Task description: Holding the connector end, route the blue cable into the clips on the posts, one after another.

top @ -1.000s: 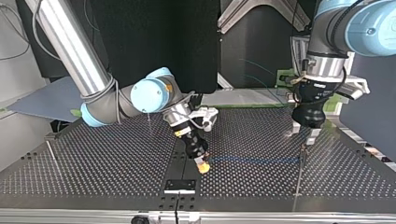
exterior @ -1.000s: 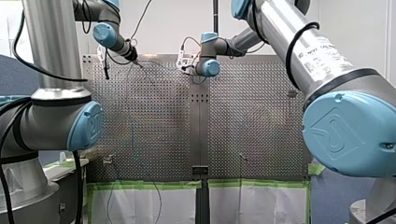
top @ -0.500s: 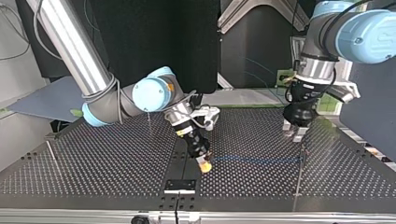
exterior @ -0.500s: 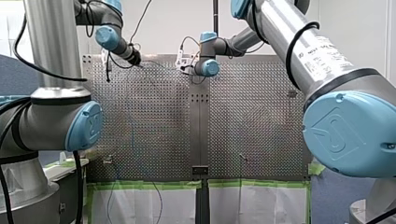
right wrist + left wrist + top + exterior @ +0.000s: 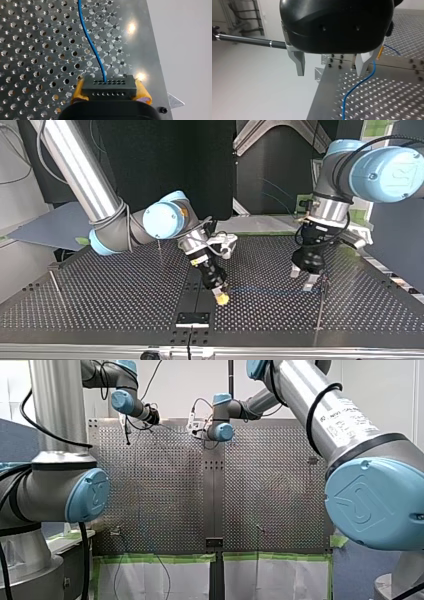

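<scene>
My right tool [image 5: 220,297] sits low at the centre of the top view, tilted down onto the perforated worktop [image 5: 100,305]; its yellow pads [image 5: 78,91] are closed on the two ends of the black connector [image 5: 109,87], which fills the gap between them. The blue cable [image 5: 93,47] leaves the middle of the connector's face and runs straight ahead of this tool over the worktop's holes. In the top view it lies as a level line from the tool towards the right of the frame, reaching a thin post [image 5: 325,282]. My left tool [image 5: 303,277] hangs at the centre right of that frame, just above the line and just left of the post; its metal fingers [image 5: 297,61] stand wide apart and hold nothing. In the left wrist view the cable hangs above the worktop beneath the tool; it passes close by one fingertip and runs on beyond it; whether it touches that finger I cannot tell.
</scene>
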`<state>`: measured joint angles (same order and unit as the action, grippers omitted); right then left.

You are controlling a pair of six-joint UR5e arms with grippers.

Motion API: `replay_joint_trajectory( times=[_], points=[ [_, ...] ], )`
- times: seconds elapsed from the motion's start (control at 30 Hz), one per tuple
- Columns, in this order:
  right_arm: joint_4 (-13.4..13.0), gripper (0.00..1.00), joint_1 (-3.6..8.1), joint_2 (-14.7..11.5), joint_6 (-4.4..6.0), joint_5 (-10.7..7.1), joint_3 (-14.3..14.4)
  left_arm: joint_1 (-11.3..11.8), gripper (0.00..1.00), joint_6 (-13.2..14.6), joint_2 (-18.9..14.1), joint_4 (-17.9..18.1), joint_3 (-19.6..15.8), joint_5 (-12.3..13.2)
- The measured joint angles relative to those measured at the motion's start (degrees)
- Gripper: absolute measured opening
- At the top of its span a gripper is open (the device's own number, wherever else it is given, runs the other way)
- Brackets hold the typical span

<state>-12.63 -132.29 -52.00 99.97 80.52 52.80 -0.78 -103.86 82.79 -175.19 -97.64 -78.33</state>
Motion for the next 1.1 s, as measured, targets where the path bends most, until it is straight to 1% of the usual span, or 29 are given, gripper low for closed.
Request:
replay_joint_trajectory(
  times=[0.13,0.37,0.53,0.67,0.87,1.1],
  points=[
    [0.1,0.0,-0.18,-0.1,-0.13,0.0,-0.2,-0.8,1.0,-1.1,1.9,1.6,1.4,-0.3],
    [0.1,0.0,-0.66,-0.6,-0.27,0.0,-0.3,-2.0,1.0,-3.4,4.2,3.9,2.8,-0.2],
    [0.2,0.0,-0.8,-0.7,-0.28,0.0,-0.4,-2.8,1.0,-4.0,6.9,4.6,4.4,-0.6],
    [0.3,0.0,-0.89,-0.8,-0.28,0.0,-0.4,-3.0,1.0,-4.1,8.8,4.6,5.3,-1.8],
    [0.4,0.0,-0.9,-0.8,-0.23,0.0,-0.4,-2.8,1.0,-5.8,9.5,4.7,5.6,-3.7],
    [0.4,0.0,-0.84,-0.8,-0.23,0.0,-0.4,-2.8,1.0,-6.8,9.6,4.7,5.6,-3.6]
  ],
)
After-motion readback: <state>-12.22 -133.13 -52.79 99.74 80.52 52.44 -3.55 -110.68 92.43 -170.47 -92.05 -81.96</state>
